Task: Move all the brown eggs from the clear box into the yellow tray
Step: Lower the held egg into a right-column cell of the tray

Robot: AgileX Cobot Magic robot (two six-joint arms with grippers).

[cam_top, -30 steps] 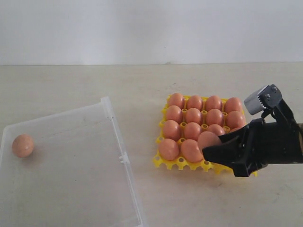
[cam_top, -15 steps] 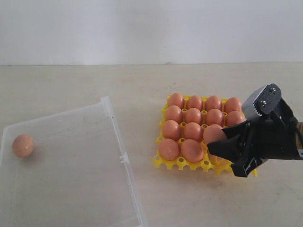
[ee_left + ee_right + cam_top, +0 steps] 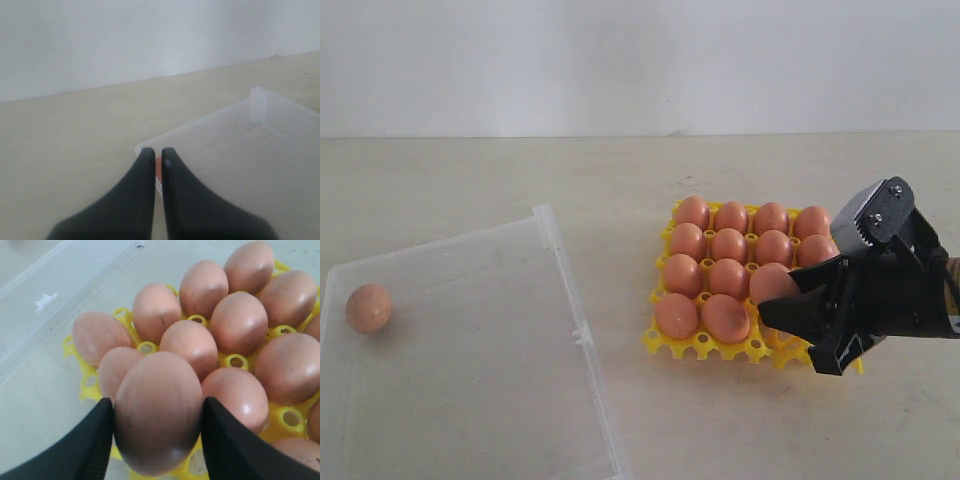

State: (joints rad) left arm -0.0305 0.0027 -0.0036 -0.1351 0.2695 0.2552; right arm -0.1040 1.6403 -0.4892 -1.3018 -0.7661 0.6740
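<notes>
My right gripper [image 3: 775, 300] is shut on a brown egg [image 3: 770, 281] and holds it just above the front right part of the yellow tray [image 3: 663, 345]. Close up, its black fingers [image 3: 95, 440] press both sides of this faintly speckled egg [image 3: 156, 390], so the gripper [image 3: 157, 404] is full. Several brown eggs [image 3: 728, 245] fill the tray's cups. One brown egg [image 3: 368, 307] lies at the far left of the clear box [image 3: 560, 265]. My left gripper [image 3: 157, 151] is shut and empty near the box's corner; a sliver of that egg [image 3: 158, 167] shows behind its fingers.
The clear box's rim [image 3: 260, 94] carries a small clip tab [image 3: 583, 335] on the side facing the tray. Bare beige tabletop [image 3: 620, 180] lies between box and tray and behind both. A white wall [image 3: 640, 60] closes off the back.
My right gripper shifted a little to the right with the egg, and is moving slowly now. The egg in the box has not moved.
</notes>
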